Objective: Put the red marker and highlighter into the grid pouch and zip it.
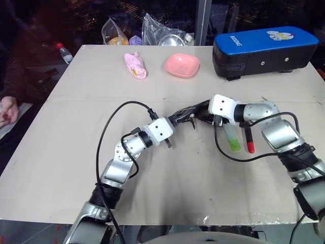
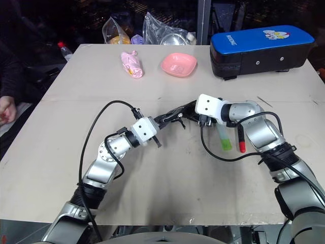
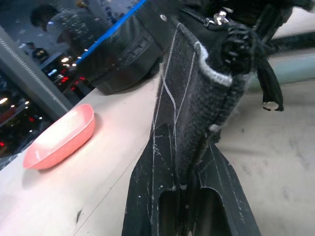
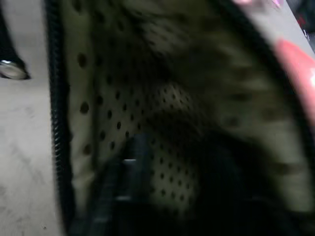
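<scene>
Left wrist view: the left gripper (image 3: 189, 196) pinches the edge of the flat black grid pouch (image 3: 192, 93), holding it above the beige table (image 1: 66, 127). The right gripper (image 1: 203, 113) reaches into its dotted lining; whether its fingers are spread cannot be told. The mint-and-green highlighter (image 1: 233, 141) and slim red marker (image 1: 249, 142) lie side by side on the table under the right arm.

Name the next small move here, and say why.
Probably draw the right gripper back out of the grid pouch and reach for the red marker. The left gripper pinches the pouch's edge, the right one sits inside against the dotted lining, while marker and highlighter lie on the table.
</scene>
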Action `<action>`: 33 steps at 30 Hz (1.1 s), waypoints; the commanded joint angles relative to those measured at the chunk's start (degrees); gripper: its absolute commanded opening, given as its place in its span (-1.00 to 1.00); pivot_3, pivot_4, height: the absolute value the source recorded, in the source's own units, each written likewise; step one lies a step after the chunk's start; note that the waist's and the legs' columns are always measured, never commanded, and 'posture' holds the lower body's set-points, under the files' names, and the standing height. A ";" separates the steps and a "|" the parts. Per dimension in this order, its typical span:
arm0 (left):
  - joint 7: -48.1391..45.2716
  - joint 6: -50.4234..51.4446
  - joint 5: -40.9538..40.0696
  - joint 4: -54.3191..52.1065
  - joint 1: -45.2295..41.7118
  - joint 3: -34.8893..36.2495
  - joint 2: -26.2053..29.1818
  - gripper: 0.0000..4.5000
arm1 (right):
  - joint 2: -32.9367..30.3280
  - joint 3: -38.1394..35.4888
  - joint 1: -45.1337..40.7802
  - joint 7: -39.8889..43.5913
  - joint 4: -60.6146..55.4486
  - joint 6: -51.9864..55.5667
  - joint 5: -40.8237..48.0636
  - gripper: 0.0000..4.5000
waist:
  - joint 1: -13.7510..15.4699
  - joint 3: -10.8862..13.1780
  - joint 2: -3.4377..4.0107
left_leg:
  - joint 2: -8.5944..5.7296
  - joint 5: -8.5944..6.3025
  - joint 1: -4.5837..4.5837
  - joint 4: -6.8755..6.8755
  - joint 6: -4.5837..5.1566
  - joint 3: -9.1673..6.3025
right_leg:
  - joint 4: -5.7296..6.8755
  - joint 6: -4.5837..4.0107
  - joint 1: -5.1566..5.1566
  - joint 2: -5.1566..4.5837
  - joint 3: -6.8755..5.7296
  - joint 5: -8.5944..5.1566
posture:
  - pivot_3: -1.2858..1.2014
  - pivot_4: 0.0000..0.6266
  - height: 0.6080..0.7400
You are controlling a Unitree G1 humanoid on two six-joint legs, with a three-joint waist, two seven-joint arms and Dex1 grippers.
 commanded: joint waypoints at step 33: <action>-1.49 4.61 -3.75 -4.73 1.40 4.91 2.94 -1.00 | 3.71 -25.93 31.71 -23.64 -40.69 59.90 18.37 0.88 | 0.40 0.00 0.01 | -0.01 -0.10 -0.03 0.02 0.17 -0.05 | 0.02 -0.01 0.02 -0.12 -0.03 0.00 | 0.03 -0.52 0.79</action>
